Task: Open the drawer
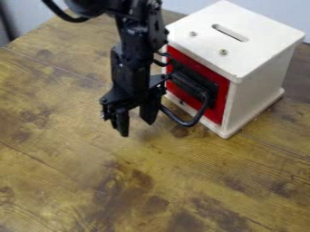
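The red drawer (177, 66) with a black front panel (191, 89) sits in the cream-white cabinet (237, 45) at the upper right. Its black loop handle (179, 116) sticks out toward the front left, low over the table. My black gripper (133, 115) hangs from the arm just left of the handle, fingers (121, 124) pointing down at the table. The fingers stand a little apart with nothing between them. The arm is just left of the drawer's left edge. The drawer looks pushed in.
The wooden table (85, 181) stretches to the left and front of the cabinet. The cabinet top has a slot. A dark object shows at the top left corner (6, 23).
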Robot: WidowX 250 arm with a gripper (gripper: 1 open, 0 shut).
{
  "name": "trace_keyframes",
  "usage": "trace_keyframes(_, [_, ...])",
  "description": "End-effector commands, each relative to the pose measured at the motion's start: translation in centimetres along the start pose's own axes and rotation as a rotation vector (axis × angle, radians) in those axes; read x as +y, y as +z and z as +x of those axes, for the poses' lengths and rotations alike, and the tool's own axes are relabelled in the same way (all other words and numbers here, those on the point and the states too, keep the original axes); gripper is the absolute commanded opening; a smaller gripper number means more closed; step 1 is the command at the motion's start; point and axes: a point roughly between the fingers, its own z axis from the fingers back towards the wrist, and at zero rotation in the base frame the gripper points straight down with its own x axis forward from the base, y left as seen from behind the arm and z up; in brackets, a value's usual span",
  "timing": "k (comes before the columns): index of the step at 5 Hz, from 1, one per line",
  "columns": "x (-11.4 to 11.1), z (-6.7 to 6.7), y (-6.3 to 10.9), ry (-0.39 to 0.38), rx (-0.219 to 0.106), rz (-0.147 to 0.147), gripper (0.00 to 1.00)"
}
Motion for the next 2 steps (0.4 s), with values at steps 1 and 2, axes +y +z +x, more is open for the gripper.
trace_keyframes(1, [-3.5,-1.0,5.2,-0.045,-0.105,-0.223,1.0])
trace_keyframes(2, [-4.4,-1.6,6.7,-0.051,-0.187,-0.224,1.0])
